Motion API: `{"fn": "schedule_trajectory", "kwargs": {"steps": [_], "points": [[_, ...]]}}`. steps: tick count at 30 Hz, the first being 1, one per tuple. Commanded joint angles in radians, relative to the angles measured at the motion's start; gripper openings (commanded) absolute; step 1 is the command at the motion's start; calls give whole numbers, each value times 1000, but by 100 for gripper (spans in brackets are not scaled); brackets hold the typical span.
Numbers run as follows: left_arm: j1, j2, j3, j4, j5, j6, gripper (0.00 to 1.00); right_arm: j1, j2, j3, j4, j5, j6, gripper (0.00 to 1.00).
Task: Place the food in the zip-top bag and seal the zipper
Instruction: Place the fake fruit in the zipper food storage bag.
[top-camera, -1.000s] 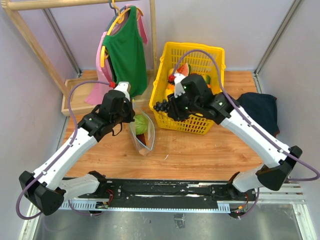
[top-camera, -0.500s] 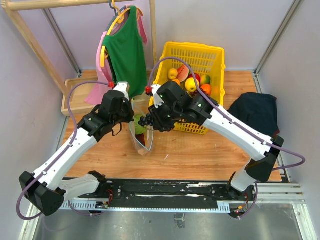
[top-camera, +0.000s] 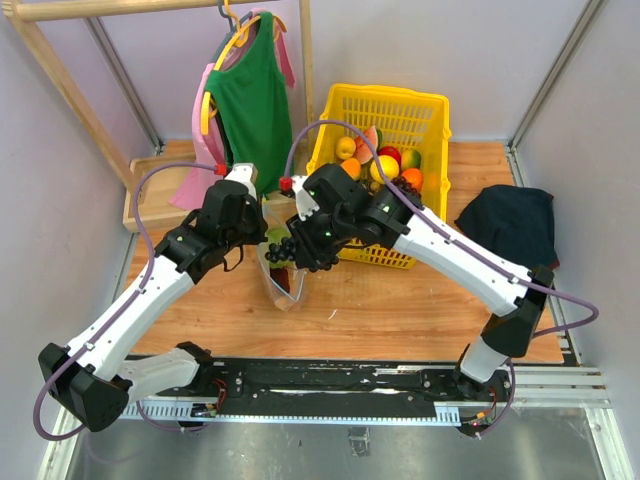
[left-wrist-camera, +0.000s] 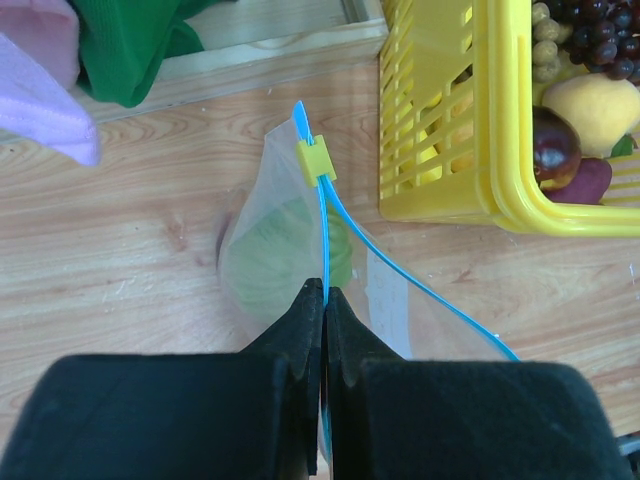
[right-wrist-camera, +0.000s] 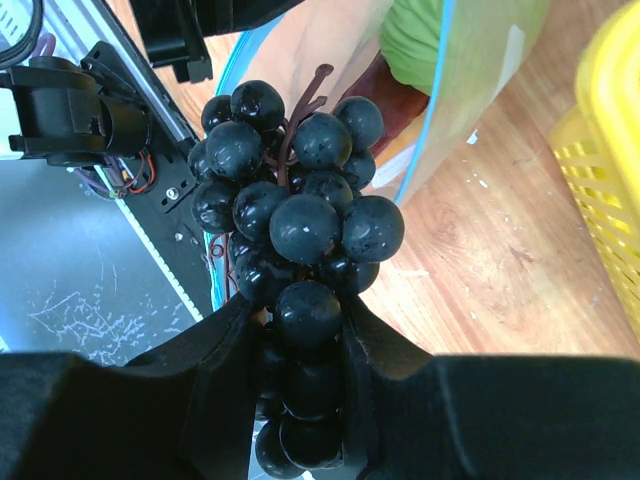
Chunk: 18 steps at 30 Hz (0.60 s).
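Observation:
The clear zip-top bag (top-camera: 286, 275) stands open on the table between the arms, with a green cabbage (left-wrist-camera: 285, 262) and a reddish-brown piece inside. Its light-blue zipper (left-wrist-camera: 325, 210) carries a yellow slider (left-wrist-camera: 316, 159). My left gripper (left-wrist-camera: 322, 295) is shut on the bag's mouth edge and holds it up. My right gripper (right-wrist-camera: 297, 330) is shut on a bunch of dark purple grapes (right-wrist-camera: 290, 210) and holds it just above the open bag mouth; the grapes also show in the top view (top-camera: 287, 250).
A yellow basket (top-camera: 400, 110) with several more toy fruits stands behind the bag. A wooden rack with a green top (top-camera: 252, 100) and pink clothes is at the back left. A dark cloth (top-camera: 505, 215) lies at the right.
My right arm has carried the grapes from the basket's front edge leftwards to above the bag mouth. The left gripper has kept its hold on the bag.

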Motion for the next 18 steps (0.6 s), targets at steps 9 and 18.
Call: {"fn": "schedule_trajectory", "kwargs": {"steps": [9, 18], "points": [[15, -31, -9, 52, 29, -2, 1, -23, 111, 79, -51, 58, 91, 5], [15, -44, -18, 70, 91, 5, 0, -58, 124, 79, 25, 46, 162, 11]]}}
